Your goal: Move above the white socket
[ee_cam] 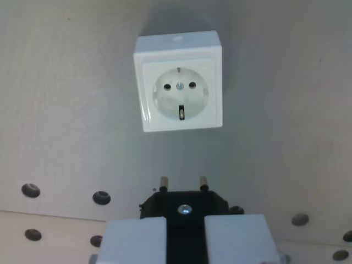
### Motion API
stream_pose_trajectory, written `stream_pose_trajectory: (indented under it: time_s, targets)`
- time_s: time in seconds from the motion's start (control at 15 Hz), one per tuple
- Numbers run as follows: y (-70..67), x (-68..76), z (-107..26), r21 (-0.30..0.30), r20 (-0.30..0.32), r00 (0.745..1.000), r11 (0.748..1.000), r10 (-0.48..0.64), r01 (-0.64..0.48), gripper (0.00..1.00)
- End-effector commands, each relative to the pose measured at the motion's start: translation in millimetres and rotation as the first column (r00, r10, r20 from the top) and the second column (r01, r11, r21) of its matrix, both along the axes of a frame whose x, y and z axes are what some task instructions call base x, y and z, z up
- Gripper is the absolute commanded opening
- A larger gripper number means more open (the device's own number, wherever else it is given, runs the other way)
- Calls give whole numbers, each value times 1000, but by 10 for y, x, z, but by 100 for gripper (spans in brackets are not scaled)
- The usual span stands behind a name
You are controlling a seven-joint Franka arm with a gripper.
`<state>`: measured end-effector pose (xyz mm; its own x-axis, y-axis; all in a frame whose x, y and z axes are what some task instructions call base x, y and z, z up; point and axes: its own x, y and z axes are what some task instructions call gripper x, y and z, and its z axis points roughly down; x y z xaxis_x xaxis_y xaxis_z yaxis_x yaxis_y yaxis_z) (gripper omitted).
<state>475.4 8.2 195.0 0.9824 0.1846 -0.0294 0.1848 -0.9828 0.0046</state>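
I hold a black plug [184, 204] clenched between my two pale fingers [135, 239] at the bottom centre of the frame, my gripper [185, 242] closed on its body so that its two metal pins [163, 183] point up the frame toward the target. The white socket [179, 82] sits in the upper centre, mounted on a grey metal plate [66, 110], well apart from the pin tips, with bare plate between them. Its round recess shows two dark holes, a centre screw and an earth clip at the lower edge.

The risks, as I judge them: the plug sits slightly right of the socket's centre line, so if I travel straight ahead without correcting sideways I would end up off-centre over the face. If the plug has slipped or twisted in my grasp, the pins would not line up with the two holes even when I am placed correctly. Coming in too low could also knock the pins against the raised frame of the socket.

Much is hidden. My fingers are cut off by the bottom edge, and they cover most of the plug body, so I cannot see how firmly it is seated. The dark round holes [102, 197] along the lower plate are blurred. Height above the plate cannot be read from this single view.
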Motion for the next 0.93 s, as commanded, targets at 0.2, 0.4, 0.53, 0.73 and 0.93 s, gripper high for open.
stream_pose_trajectory:
  time_s: [0.2,0.4,0.53,0.73,0.93]
  targets:
    - [-46,-30,-261,18,103,990,995,98,-101,0]
    - [-49,-23,-398,18,105,988,994,109,-112,0]
    - [-50,-20,-469,18,105,987,992,119,-122,0]
    - [-52,-15,-565,19,107,986,992,125,-127,0]
    - [-53,-11,-654,19,108,986,991,129,-132,0]
